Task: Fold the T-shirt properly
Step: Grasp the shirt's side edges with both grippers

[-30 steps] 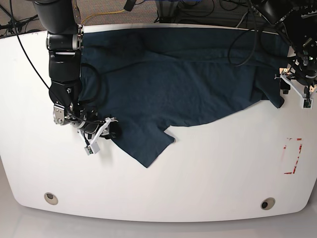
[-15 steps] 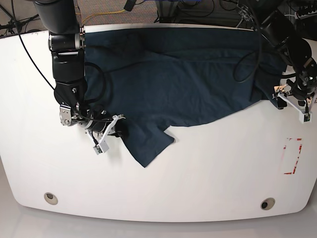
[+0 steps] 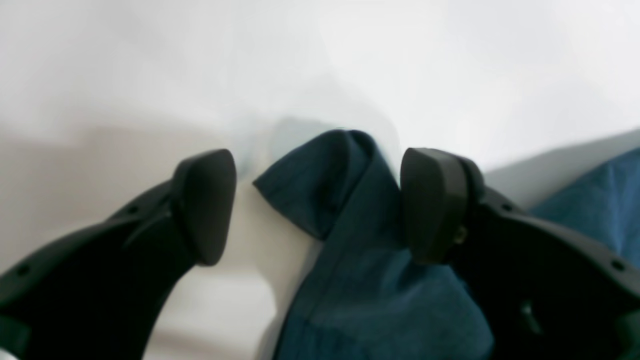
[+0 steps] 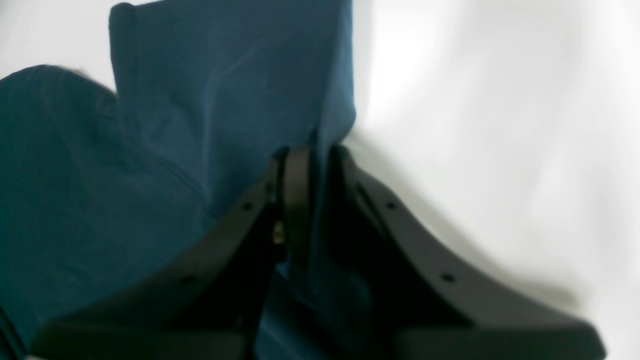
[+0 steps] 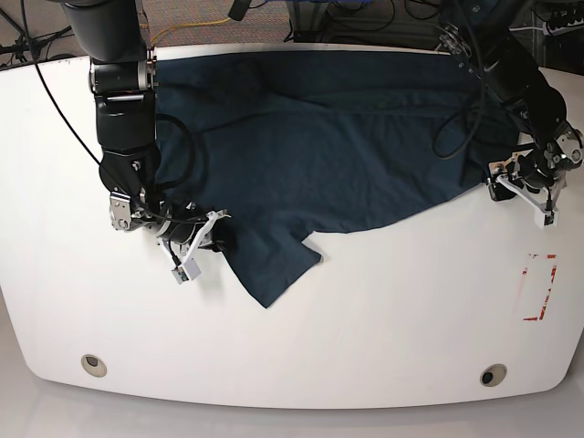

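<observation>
- Two arms work one shirt [image 5: 338, 146], which lies spread across the upper half of the table [image 5: 383, 319], its long edge running along the table's far rim and one sleeve flap reaching down to lower centre of the base view.
- Right gripper [image 4: 312, 160], at the left of the base view, has its jaws pressed together with a fold of cloth between them; the wrist view shows fabric rising from the pinch to upper left of the frame.
- That pinch sits at the cloth's left edge beside the sleeve flap, probably because a corner hold lets the arm carry the whole side over in one sweep.
- Left gripper [image 3: 317, 205], at the right of the base view, is spread wide: a raised tip of fabric stands between its pads and touches the pad on the frame's right, while the other pad [image 3: 205, 205] is apart from it.
- So the jaws straddle the cloth's right-hand corner but do not yet clamp it.
- Judging by the layout, both arms are securing opposite ends so that the cloth stays taut and a fold lands straight.
- Folding proper looks barely begun, since the shirt is mostly one flat layer with loose wrinkles.
</observation>
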